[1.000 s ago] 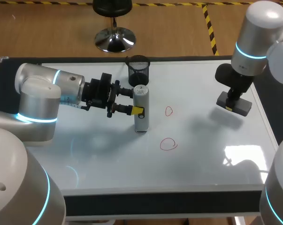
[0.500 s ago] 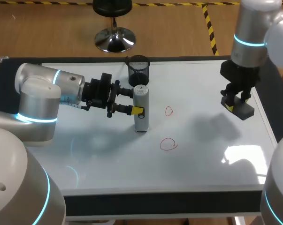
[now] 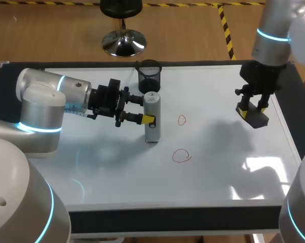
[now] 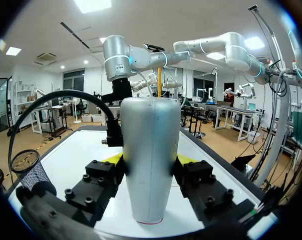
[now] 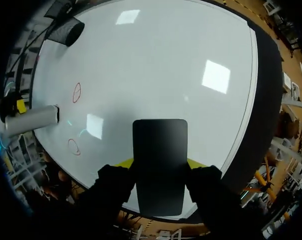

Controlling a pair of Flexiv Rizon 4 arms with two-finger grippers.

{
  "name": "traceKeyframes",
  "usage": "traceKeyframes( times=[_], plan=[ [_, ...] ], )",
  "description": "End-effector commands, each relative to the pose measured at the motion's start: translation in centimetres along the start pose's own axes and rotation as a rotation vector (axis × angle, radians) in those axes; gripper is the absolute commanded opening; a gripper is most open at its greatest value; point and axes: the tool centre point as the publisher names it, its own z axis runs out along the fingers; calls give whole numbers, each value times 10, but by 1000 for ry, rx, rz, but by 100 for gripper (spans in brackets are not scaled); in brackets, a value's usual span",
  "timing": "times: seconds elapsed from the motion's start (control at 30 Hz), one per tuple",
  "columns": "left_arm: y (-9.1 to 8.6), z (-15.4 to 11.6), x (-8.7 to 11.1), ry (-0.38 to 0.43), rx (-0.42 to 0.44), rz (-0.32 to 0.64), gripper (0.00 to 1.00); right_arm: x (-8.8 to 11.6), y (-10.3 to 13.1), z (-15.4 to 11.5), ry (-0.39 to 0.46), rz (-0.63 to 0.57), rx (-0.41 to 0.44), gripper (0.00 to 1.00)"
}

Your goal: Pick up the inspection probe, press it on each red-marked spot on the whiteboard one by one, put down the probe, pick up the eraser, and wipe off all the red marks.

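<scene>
The inspection probe point(image 3: 152, 124), a pale grey cylinder, stands upright on the whiteboard point(image 3: 208, 167) with my left gripper point(image 3: 145, 109) shut on its sides. In the left wrist view the probe point(image 4: 149, 130) fills the gap between the yellow tips of that gripper point(image 4: 149, 161). Two red marks, one small point(image 3: 182, 120) and one larger point(image 3: 181, 156), lie just right of the probe. My right gripper point(image 3: 253, 110) is shut on the black eraser point(image 3: 254, 118), held over the board's right side. From the right wrist, the eraser point(image 5: 160, 160) sits in the gripper point(image 5: 160, 163), high above the marks point(image 5: 76, 92).
A black mesh cup point(image 3: 149, 76) stands on the board just behind the probe and shows beside the left gripper as a mesh cup point(image 4: 25, 167). The board's black border point(image 3: 286, 96) runs close under the right gripper.
The right arm has risen and turned with the eraser in its gripper, shifting slightly back. The left arm and the probe have not moved.
</scene>
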Motion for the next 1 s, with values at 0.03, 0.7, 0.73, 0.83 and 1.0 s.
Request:
traceKeyframes(
  times=[0.03,0.7,0.73,0.83,1.0],
  plan=[
    [9,2,1,-1,-1,0,0,0,-33,-3,11,52,-162,0],
    [9,2,1,-1,-1,0,0,63,-88,0,-94,328,-323,0],
    [9,2,1,-1,-1,0,0,66,-88,0,-89,328,-322,0],
    [9,2,1,-1,-1,0,0,77,-88,0,-76,328,-320,0],
    [9,2,1,-1,-1,0,0,90,-85,-2,-80,306,-324,0]
  ],
)
